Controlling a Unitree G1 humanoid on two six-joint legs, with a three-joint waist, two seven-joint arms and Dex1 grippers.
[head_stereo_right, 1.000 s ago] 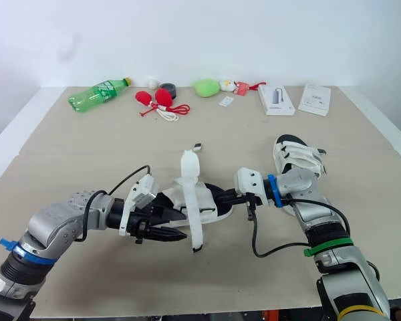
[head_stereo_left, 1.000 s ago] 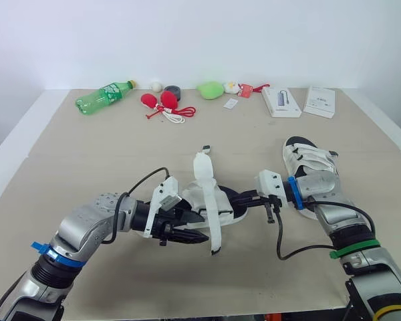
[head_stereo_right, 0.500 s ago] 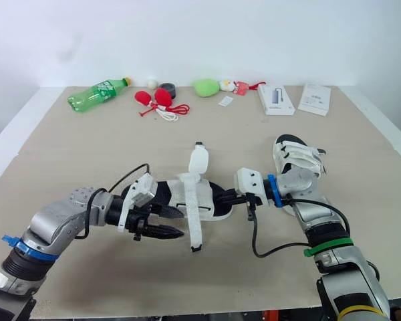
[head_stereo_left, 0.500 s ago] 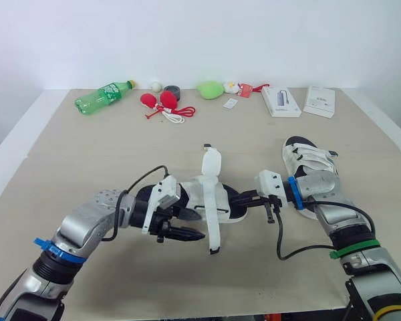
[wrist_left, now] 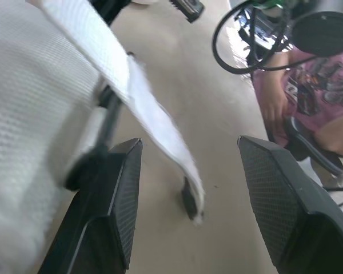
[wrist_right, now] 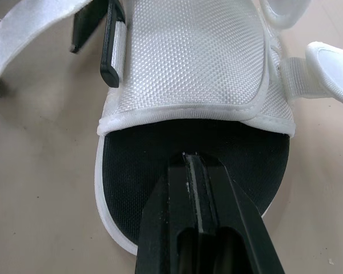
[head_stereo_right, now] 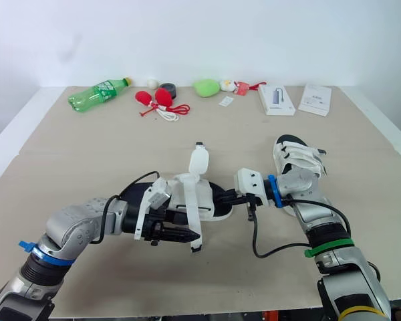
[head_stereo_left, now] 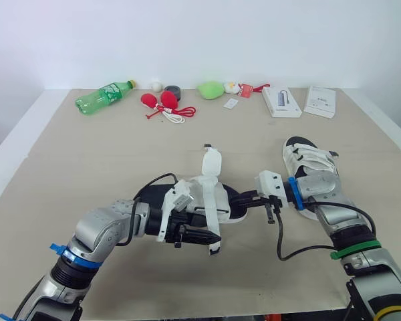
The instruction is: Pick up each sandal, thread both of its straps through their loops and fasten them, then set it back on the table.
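The left gripper sits low toward the near edge of the beige tabletop. Its two black fingers are spread, and the loose end of a white fabric strap hangs between them, not yet pinched. That strap belongs to the white mesh sandal with a black footbed, which appears to rest at the middle of the tabletop; its second strap sticks upward, unfastened. The right gripper has its fingers pressed together, tip down on the footbed, apparently pinning the sandal. The step in hand looks like catching the first strap. Next, the left fingers need to close on its tip and steer it to the black plastic loop. Toward the right edge lies a second white strapped sandal, its straps seemingly closed. A green plastic bottle and white boxes line the far edge, below a plain white wall.
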